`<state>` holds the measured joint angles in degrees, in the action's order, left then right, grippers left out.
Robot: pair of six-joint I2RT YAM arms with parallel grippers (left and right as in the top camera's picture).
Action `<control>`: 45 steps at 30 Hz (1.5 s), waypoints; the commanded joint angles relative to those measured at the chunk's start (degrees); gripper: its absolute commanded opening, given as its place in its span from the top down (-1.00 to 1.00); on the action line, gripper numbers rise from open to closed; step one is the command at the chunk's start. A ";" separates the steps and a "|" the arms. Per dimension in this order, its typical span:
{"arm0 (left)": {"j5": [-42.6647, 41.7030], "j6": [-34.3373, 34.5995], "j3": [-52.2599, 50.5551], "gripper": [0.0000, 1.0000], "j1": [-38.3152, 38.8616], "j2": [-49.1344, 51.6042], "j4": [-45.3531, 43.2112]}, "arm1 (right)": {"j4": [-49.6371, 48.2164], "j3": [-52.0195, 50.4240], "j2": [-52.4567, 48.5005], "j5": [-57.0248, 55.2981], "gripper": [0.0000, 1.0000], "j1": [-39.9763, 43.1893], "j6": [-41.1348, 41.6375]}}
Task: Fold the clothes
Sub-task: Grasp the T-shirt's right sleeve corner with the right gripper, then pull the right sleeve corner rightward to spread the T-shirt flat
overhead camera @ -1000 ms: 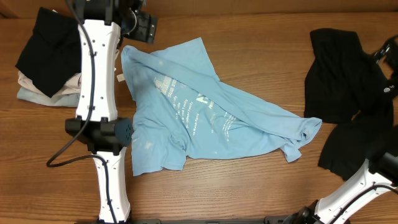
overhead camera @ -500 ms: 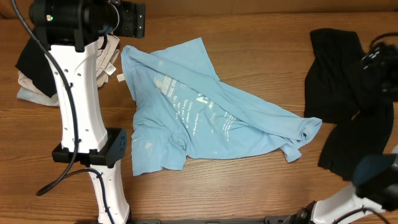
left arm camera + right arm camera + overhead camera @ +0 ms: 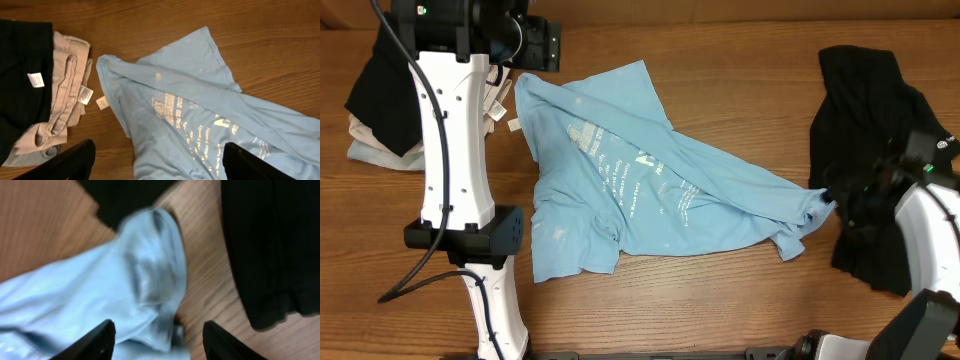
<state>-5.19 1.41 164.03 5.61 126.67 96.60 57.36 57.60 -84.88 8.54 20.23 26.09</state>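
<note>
Wood-grain tabletop point(image 3: 740, 60) is carrying a crumpled light-blue printed T-shirt point(image 3: 640, 180). Left gripper point(image 3: 160, 162) is hovering open at eleven o'clock, and right gripper point(image 3: 160, 340) is gaping over the rumpled three-o'clock sleeve point(image 3: 150, 265).

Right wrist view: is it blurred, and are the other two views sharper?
Right wrist view: yes, blurred; the edges of the blue shirt and the wood grain look smeared. Left wrist view: sharp; a white tag and the shirt's print are crisp. Overhead view: sharp and evenly lit, with no strong glare on the table.
</note>
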 commanded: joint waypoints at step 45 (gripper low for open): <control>0.92 0.76 -5.35 -0.68 -0.37 0.20 -3.89 | -26.45 -15.21 -4.94 -0.07 0.50 -4.31 2.40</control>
<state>-4.69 1.41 158.85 5.61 126.69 92.99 31.48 42.72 -89.60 9.98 15.75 28.62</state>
